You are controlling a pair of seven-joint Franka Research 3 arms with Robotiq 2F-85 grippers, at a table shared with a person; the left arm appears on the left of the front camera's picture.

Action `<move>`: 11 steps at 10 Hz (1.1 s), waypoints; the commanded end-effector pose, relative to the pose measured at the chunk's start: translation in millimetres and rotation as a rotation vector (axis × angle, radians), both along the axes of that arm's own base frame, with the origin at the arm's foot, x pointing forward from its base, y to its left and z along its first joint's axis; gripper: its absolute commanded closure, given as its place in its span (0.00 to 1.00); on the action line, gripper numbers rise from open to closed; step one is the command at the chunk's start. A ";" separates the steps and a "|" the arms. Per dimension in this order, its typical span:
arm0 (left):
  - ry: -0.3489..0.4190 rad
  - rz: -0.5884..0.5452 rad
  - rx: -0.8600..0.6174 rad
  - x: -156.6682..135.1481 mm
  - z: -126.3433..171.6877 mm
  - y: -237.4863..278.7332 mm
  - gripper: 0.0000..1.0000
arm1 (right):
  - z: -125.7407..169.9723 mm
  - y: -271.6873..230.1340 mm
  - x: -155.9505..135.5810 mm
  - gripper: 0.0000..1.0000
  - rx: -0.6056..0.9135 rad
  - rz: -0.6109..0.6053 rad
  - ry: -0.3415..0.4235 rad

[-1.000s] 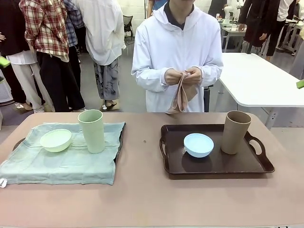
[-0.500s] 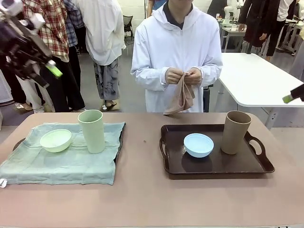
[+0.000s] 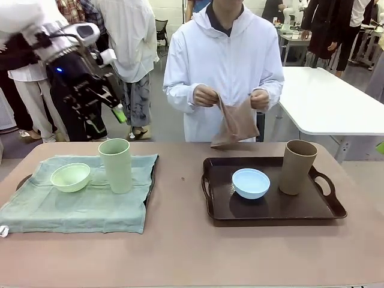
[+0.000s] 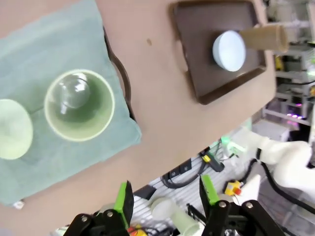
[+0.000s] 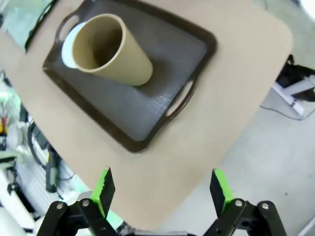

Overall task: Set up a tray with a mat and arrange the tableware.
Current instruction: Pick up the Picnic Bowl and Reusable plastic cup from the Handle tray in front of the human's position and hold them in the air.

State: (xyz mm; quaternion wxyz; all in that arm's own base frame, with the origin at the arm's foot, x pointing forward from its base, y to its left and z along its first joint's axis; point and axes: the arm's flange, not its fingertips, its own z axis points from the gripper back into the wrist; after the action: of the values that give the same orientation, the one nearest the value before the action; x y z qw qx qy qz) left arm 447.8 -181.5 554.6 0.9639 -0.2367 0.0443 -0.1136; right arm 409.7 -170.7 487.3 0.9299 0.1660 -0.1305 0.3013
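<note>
Movement marks this moment. The white left arm, out of the front view a second ago, has swung in to the left of the dark brown rectangular plastic tray [image 3: 273, 207]. Its left gripper [image 3: 107, 122] now hangs high over the tall pale green cup [image 3: 116, 165], jaws spread wide and holding nothing. Beyond the tray's far edge, the person's hands [image 3: 205, 96] have pulled the bunched brown cloth [image 3: 237, 126] apart, so it hangs open between them.

That likely means the cloth is meant as the mat for this tray. Its floor is bare under the tableware, which would have to be lifted off first. The right gripper [image 5: 162, 189] hovers past the tray's handle end, also wide open and empty.

The matte pinkish-brown table [image 3: 180, 252] carries everything. The tray is glossy, with a raised rim and cut-out handles. Well to its left lies a soft, creased pale green cloth mat [image 3: 78, 207], draped over a second dark tray [image 3: 23, 179] of which only the handle and an edge show. The brown cloth looks thin and limp.

On the tray, near its right handle, stands the tall tan-brown cup [image 3: 297, 167], a smooth matte tapered cylinder. The pale green cup is the same shape and stands on the green mat. The shallow round light blue bowl [image 3: 251, 182] sits on the tray's left half, and its twin, the pale green bowl [image 3: 71, 177], sits on the mat just left of the green cup.
</note>
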 end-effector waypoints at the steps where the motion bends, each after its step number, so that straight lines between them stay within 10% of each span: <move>1: 0.038 0.022 0.031 23.7 -15.4 -26.5 0.28 | -2.7 -7.2 12.6 0.00 0.038 0.106 0.006; 11: 0.026 0.052 0.042 24.3 -31.5 -57.5 0.28 | -8.0 1.6 16.4 0.00 0.068 0.125 -0.006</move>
State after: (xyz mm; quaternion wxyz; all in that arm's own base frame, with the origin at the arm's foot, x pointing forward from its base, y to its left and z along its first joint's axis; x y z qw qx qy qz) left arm 475.1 -228.1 514.3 0.9641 -0.2379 0.0664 -0.0974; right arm 426.2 -168.4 479.6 0.9026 0.2039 -0.1324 0.3551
